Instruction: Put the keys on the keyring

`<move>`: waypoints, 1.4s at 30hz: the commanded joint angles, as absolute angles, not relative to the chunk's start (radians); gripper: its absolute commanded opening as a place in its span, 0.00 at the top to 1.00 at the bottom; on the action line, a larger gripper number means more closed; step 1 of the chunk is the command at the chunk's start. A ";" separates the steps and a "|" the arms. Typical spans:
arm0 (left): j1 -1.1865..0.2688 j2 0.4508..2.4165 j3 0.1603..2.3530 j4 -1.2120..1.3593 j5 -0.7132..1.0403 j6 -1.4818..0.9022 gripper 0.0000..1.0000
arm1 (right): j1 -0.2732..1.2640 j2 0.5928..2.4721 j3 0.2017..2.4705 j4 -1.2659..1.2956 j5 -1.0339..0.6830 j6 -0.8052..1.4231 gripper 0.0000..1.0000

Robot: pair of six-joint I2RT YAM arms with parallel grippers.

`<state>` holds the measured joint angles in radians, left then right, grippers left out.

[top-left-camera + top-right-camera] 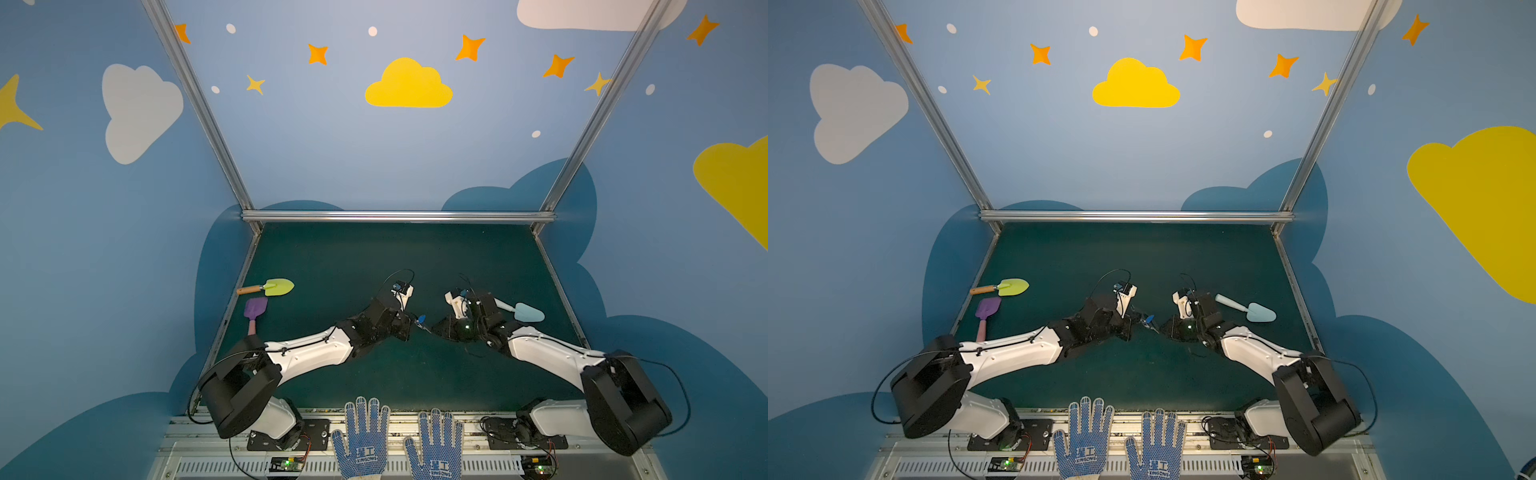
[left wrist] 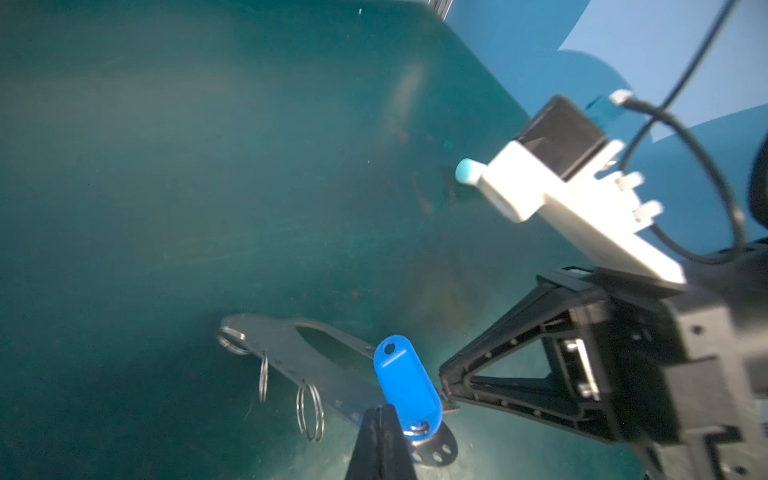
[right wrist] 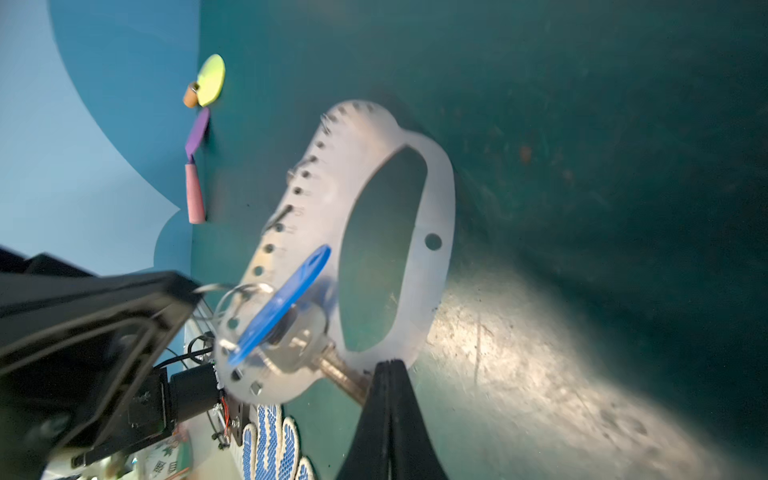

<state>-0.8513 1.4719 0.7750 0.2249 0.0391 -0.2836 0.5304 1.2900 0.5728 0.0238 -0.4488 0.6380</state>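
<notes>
Item: keys (image 1: 422, 319), one silver key and a blue tag (image 2: 405, 386) joined on a small wire ring (image 3: 245, 289). Location: lower centre of both top views, between the two gripper tips. Item: keyring (image 2: 291, 349), a grey perforated plate with an oval cutout, same location. It is apparently raised off the desk (image 1: 374, 257), since its spare rings (image 2: 309, 411) dangle from the edge. Left gripper (image 3: 193, 291): clenched, pinching the wire ring at the plate's holed edge. Right gripper (image 3: 388, 374): clenched on the key's blade (image 3: 345, 378), which crosses the plate rim. Whether the ring already passes through a hole cannot be told, because blur hides it. Also present: yellow-green toy trowel (image 1: 278, 286) and purple toy spade (image 1: 254, 309) at the left of the desk, pale blue toy spade (image 1: 528, 311) at the right beside the right arm, two dotted work gloves (image 1: 365, 436) at bottom centre. Risks, as judged: the thin wire, held at the very fingertips, may slip or twist if the arms pull apart, dropping the plate. The blade may pivot in its narrow grip and swing the tag across the target hole. The gripper tips stand nearly touching, so a small misalignment could knock them together.
</notes>
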 commanded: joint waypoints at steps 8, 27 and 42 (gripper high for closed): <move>-0.859 1.424 0.742 0.330 0.051 -0.249 0.96 | 0.532 1.095 0.540 0.093 -0.404 0.591 0.76; -0.876 1.393 0.701 0.437 0.020 -0.255 0.97 | 0.635 1.251 0.577 0.247 -0.611 0.570 0.94; -0.876 1.358 0.678 0.478 0.073 -0.255 0.96 | 0.601 0.952 0.506 0.162 -0.331 0.574 0.81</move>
<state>-0.8738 1.3872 0.6895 0.4255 0.0536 -0.2588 0.6044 0.9955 0.5323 0.1677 -0.4198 0.5747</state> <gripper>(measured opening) 0.047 0.180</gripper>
